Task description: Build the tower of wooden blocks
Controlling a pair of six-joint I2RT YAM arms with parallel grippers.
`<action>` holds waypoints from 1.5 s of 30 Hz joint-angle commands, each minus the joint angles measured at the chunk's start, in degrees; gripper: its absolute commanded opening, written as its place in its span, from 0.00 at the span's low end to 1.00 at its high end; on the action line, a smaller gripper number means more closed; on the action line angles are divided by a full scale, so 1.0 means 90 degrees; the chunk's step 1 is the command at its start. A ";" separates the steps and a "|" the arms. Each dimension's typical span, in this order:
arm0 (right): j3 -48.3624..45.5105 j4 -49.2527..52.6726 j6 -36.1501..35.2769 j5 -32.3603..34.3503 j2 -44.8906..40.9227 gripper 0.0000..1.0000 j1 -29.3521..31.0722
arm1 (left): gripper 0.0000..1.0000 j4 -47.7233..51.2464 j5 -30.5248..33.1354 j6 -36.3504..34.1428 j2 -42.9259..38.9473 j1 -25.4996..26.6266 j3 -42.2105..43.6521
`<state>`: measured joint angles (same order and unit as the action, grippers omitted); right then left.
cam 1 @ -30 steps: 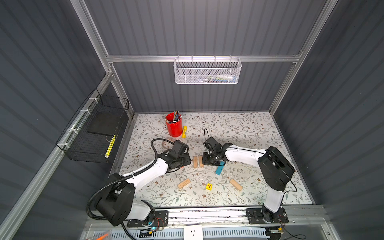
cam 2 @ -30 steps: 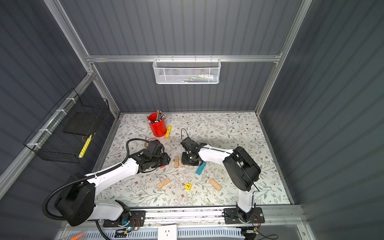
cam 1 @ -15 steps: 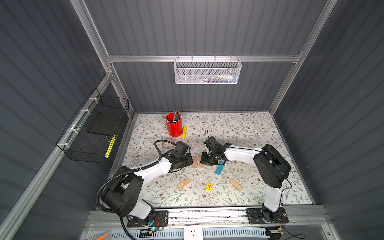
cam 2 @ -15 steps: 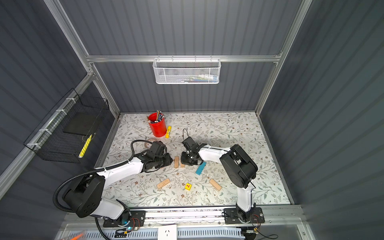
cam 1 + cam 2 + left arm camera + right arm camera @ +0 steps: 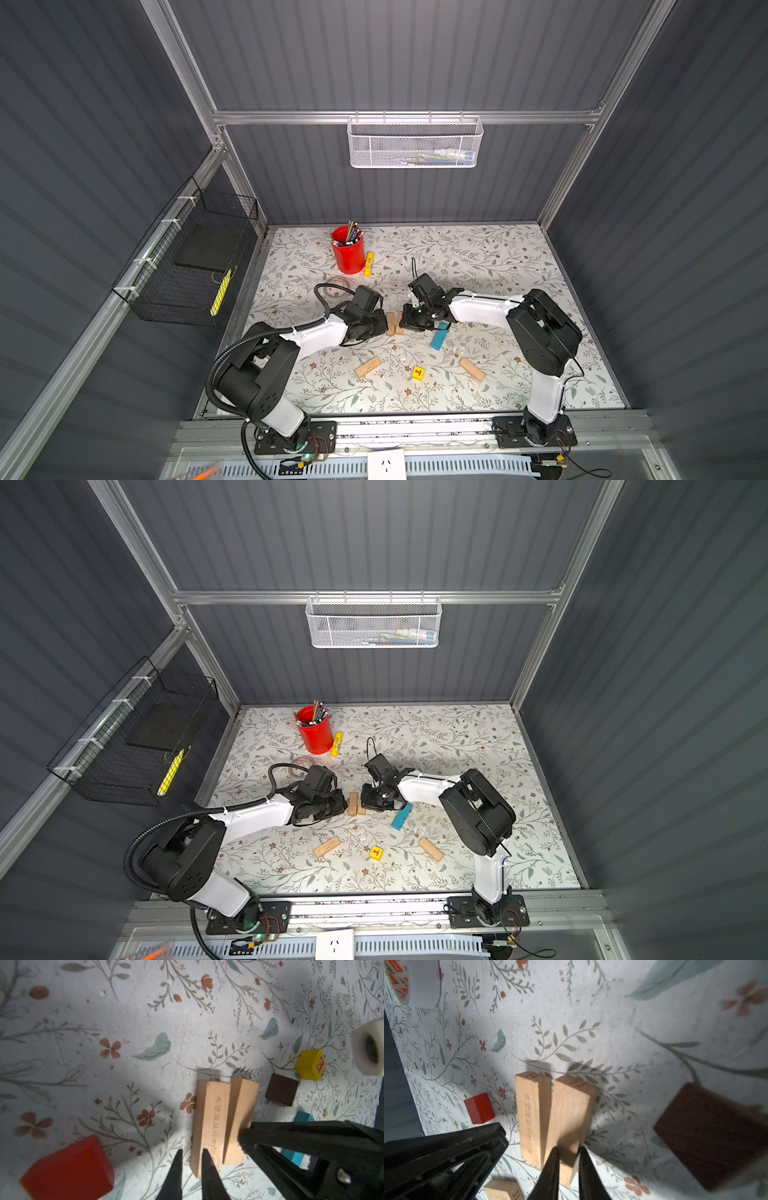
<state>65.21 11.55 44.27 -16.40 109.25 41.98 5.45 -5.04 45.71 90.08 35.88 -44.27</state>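
Both at mid table (image 5: 498, 266), shut and empty: left gripper (image 5: 191, 1167) and right gripper (image 5: 566, 1165), flanking the tan pair (image 5: 209, 1122), laid side by side, slightly splayed. Could skew or tip a block under uneven squeeze from either side; might also bump brown piece (image 5: 282, 1092), red cube (image 5: 479, 1108) lying nearby.

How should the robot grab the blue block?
Grip the blue block across its two long sides at the middle, coming straight down from above. It lies flat on the table, its width is narrow, and both long sides look free.
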 commanded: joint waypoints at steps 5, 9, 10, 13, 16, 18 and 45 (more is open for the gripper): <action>0.0009 0.0083 -0.0360 0.0001 0.0169 0.19 -0.0006 | 0.15 -0.0157 -0.0231 0.0009 0.0171 -0.0051 0.0039; 0.0108 0.0180 -0.0541 0.0019 0.0175 0.19 -0.0006 | 0.13 -0.0165 -0.0309 -0.0022 0.0282 -0.0058 0.0020; 0.0125 0.0181 -0.0583 0.0016 0.0176 0.19 -0.0006 | 0.13 -0.0177 -0.0311 -0.0016 0.0293 -0.0056 0.0012; 0.0162 0.0195 -0.0685 0.0009 0.0184 0.19 -0.0003 | 0.12 -0.0200 -0.0309 -0.0015 0.0339 -0.0054 -0.0003; 0.0245 0.0241 -0.0781 0.0050 0.0215 0.20 -0.0014 | 0.11 -0.0206 -0.0302 -0.0027 0.0381 -0.0051 -0.0036; 0.0330 0.0354 -0.0788 0.0142 0.0253 0.20 -0.0046 | 0.10 -0.0206 -0.0300 -0.0021 0.0415 -0.0053 -0.0044; 0.0537 0.0494 -0.1632 -0.0246 0.0249 0.20 -0.0191 | 0.06 -0.0235 -0.0319 -0.0084 0.0651 -0.0061 -0.0213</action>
<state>68.45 14.70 31.07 -18.24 111.07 40.62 1.13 -7.60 45.69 94.54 35.62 -45.93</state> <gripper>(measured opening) 0.194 0.061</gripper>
